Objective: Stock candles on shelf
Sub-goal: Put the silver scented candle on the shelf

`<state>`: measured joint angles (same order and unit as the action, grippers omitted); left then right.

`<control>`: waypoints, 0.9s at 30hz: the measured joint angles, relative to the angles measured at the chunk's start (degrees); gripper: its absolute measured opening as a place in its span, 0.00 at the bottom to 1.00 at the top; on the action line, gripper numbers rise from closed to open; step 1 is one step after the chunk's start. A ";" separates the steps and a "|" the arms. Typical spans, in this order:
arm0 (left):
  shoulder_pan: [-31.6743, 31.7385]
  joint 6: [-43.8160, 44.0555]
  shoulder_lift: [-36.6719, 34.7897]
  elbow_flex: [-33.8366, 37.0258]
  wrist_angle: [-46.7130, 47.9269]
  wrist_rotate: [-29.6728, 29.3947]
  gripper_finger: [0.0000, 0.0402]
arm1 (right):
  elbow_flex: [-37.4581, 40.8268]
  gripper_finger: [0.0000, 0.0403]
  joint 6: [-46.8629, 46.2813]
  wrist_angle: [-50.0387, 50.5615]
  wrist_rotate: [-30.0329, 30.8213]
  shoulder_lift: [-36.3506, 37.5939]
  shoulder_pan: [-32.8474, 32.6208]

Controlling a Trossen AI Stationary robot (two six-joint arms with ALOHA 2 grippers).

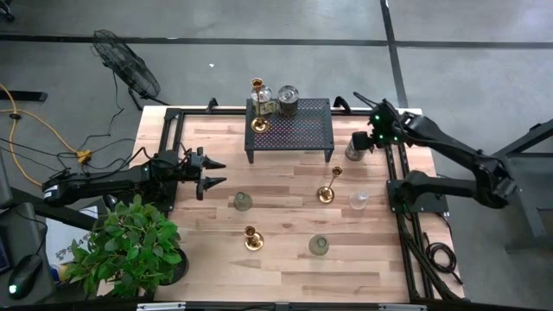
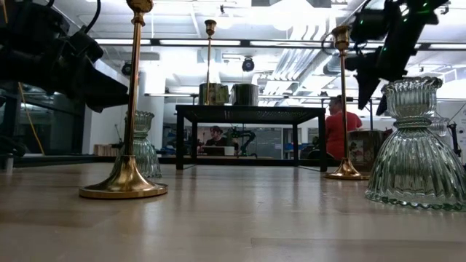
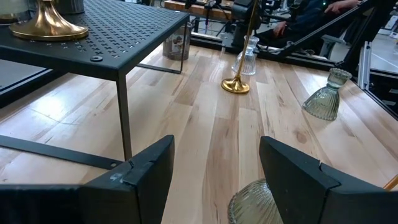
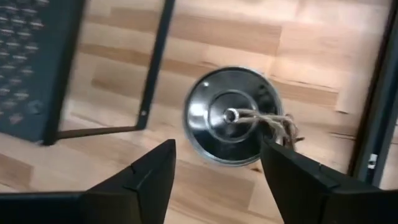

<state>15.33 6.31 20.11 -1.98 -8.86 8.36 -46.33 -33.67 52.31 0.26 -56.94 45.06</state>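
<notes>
The black mesh shelf (image 1: 298, 130) stands at the table's far middle on thin legs. On its far left corner stand a brass candlestick (image 1: 257, 121), a clear jar (image 1: 264, 100) and a grey jar (image 1: 287, 99). Just right of the shelf, a round jar candle with a shiny metal lid and a twine tie (image 4: 231, 123) rests on the table. My right gripper (image 4: 217, 168) hangs open above it, pointing steeply down, its fingers clear of the lid. At the left edge my left gripper (image 1: 216, 172) stands open and level, with nothing between its fingers.
On the wood stand a tall brass candlestick (image 1: 327, 192), a short brass one (image 1: 251, 238) and ribbed glass holders (image 1: 243, 201), (image 1: 359, 201), (image 1: 319, 245). A potted plant (image 1: 130, 246) sits at the near left corner. Black rails (image 1: 399, 186) run along the table's sides.
</notes>
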 joint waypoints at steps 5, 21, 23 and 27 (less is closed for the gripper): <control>0.01 0.02 -0.01 0.00 -0.01 0.00 0.57 | -1.95 0.57 3.30 1.46 0.89 -4.18 4.15; 0.02 0.02 0.01 0.00 -0.01 0.00 0.57 | -13.94 0.57 20.89 11.08 2.46 -20.62 9.19; 0.01 0.01 -0.01 0.00 -0.01 0.00 0.57 | -13.94 0.57 21.48 11.16 2.48 -22.42 9.81; 0.01 0.00 -0.01 0.00 -0.01 0.00 0.57 | -13.92 0.57 21.50 11.07 2.56 -25.48 10.74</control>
<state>15.34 6.31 20.10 -1.98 -8.86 8.36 -60.25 -12.16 63.39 2.82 -82.42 55.80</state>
